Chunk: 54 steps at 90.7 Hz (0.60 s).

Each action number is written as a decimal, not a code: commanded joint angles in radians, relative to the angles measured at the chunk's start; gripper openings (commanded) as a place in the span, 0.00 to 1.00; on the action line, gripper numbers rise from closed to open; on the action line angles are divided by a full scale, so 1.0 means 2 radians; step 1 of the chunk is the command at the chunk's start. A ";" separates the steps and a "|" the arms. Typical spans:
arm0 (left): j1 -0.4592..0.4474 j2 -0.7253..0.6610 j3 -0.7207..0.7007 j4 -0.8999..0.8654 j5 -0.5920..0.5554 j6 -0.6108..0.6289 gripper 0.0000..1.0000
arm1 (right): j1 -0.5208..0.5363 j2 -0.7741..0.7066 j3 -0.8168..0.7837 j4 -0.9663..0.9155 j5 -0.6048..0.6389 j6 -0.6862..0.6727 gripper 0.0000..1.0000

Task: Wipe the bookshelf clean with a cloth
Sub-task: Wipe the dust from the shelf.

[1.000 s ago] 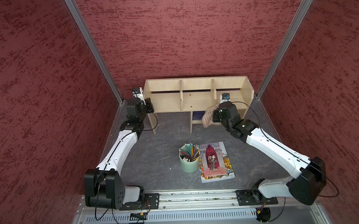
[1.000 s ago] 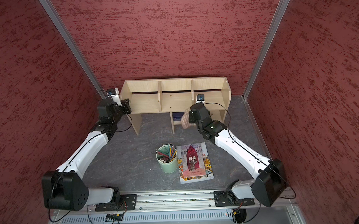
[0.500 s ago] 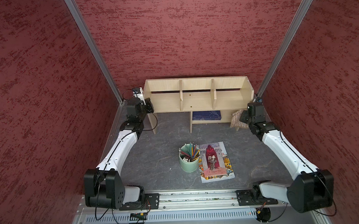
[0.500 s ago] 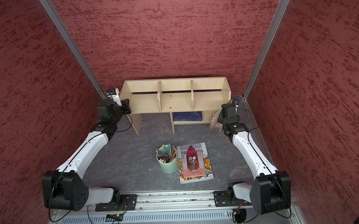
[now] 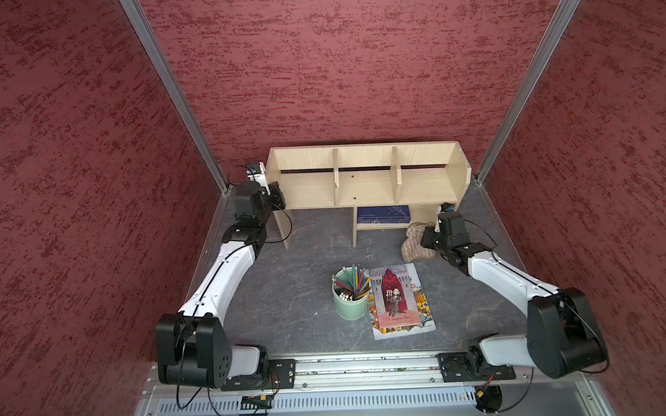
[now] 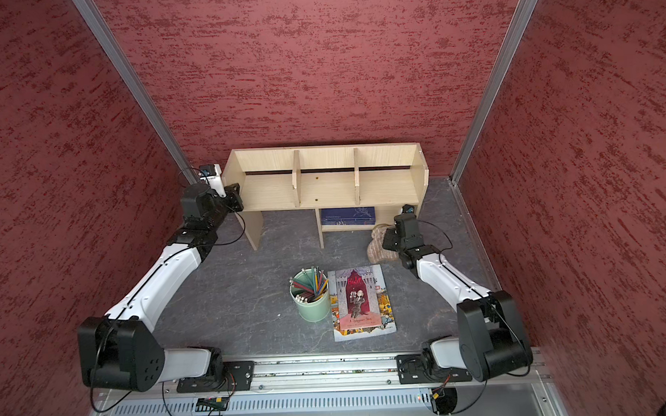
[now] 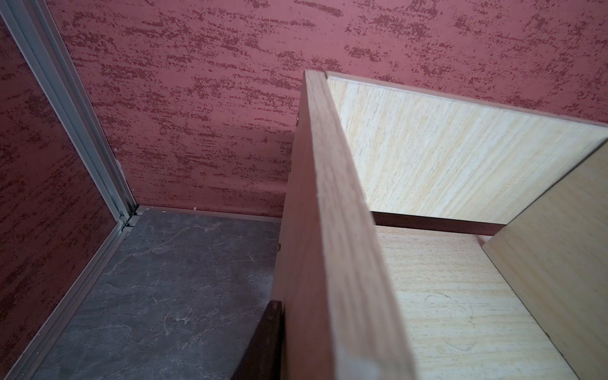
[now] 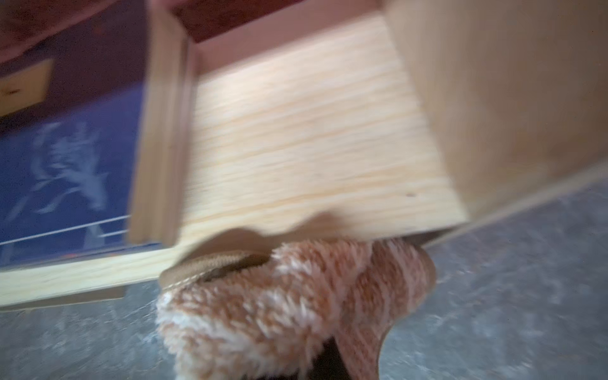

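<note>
The light-wood bookshelf (image 5: 365, 184) (image 6: 322, 186) stands against the back wall. My left gripper (image 5: 274, 190) (image 6: 234, 194) is shut on its left side panel (image 7: 329, 230); one dark finger (image 7: 266, 339) lies flat on the panel's outer face and the other is hidden behind it. The fluffy beige-and-brown cloth (image 5: 414, 244) (image 6: 377, 247) (image 8: 296, 296) hangs bunched from my right gripper (image 5: 427, 237) (image 6: 389, 239), which is shut on it. It sits just in front of the right end of the small lower shelf (image 8: 312, 131), low over the floor.
A dark blue book (image 5: 382, 214) (image 8: 65, 164) lies on the lower shelf to the left of the cloth. A green pencil cup (image 5: 350, 299) and an illustrated book (image 5: 399, 300) sit mid-floor. Red walls close in on three sides.
My right arm carried the cloth from the lower shelf out to the right side panel, then back leftward and toward the front. The left arm has not moved.
</note>
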 commanded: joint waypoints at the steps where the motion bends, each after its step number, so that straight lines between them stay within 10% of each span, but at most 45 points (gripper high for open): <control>1: -0.004 0.004 0.002 -0.010 0.090 -0.062 0.00 | 0.046 0.010 0.022 0.060 -0.015 0.012 0.00; 54: -0.005 0.006 0.002 -0.011 0.092 -0.065 0.00 | 0.232 0.120 0.161 0.057 0.057 -0.012 0.00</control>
